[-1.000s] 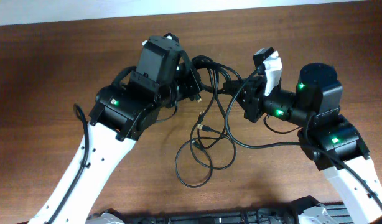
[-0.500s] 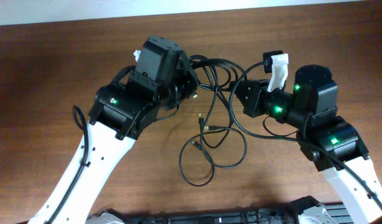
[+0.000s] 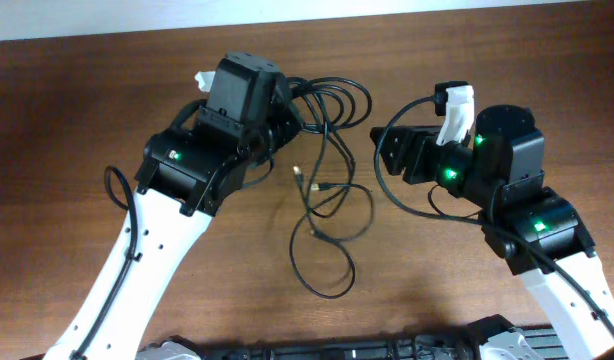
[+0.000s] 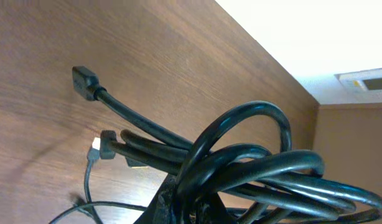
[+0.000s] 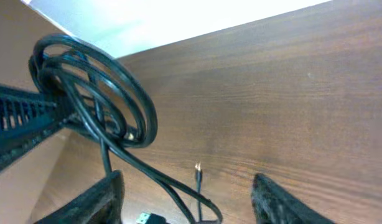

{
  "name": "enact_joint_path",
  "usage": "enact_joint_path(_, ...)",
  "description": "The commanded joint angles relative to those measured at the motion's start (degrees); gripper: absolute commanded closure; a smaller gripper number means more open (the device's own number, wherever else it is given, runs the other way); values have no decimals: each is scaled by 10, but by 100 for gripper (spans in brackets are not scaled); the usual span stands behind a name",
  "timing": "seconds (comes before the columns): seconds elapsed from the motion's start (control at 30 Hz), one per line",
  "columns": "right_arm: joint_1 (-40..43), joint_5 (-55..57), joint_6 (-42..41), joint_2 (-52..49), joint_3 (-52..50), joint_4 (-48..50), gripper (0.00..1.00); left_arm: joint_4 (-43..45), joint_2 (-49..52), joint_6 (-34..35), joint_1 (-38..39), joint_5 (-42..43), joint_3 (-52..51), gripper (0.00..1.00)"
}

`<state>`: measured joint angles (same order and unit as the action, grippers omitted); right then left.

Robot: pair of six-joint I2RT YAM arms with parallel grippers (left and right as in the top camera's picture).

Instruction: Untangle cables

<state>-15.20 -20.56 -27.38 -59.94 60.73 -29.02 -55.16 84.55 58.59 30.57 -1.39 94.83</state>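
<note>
The black cables (image 3: pixel 330 196) are one tangled set. Their thick coil (image 3: pixel 332 95) is pinched in my left gripper (image 3: pixel 285 112), which is shut on it above the table. In the left wrist view the coiled cables (image 4: pixel 253 168) bunch at the jaws of the left gripper (image 4: pixel 200 202), and two plug ends (image 4: pixel 85 82) stick out to the left. Thin loops trail down onto the wood (image 3: pixel 322 270). My right gripper (image 3: pixel 382 150) stands open to the right of the coil, holding nothing. In the right wrist view the coil (image 5: pixel 94 87) hangs ahead of the open right gripper (image 5: pixel 188 205).
The brown wooden table (image 3: pixel 77 110) stretches to both sides of the arms. A pale wall edge (image 3: pixel 487 5) runs along the far side. My left arm's black housing (image 5: pixel 17 127) shows at the left of the right wrist view.
My right gripper has opened and let go of the cables, drawing back to the right. My left gripper has pulled the coil slightly to the left, and the loose loops slid left.
</note>
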Motion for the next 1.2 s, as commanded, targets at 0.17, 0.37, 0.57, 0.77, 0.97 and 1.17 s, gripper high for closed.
enact_joint_path(0.17,2,-12,33,7,7,5,16,-2,-7,-32,0,-15,6,100)
enact_joint_path(0.37,2,-104,121,7,7,31,16,-4,-7,-77,0,-17,6,100)
enact_joint_path(0.57,2,-109,139,7,7,30,16,2,-7,-195,0,-45,6,100)
enact_joint_path(0.77,2,-111,190,7,7,13,15,16,-7,-325,0,-45,6,100)
enact_joint_path(0.97,2,-138,214,7,7,14,15,15,-7,-365,0,-45,6,100)
enact_joint_path(1.17,2,-144,215,7,7,13,15,15,-7,-431,1,-40,6,100)
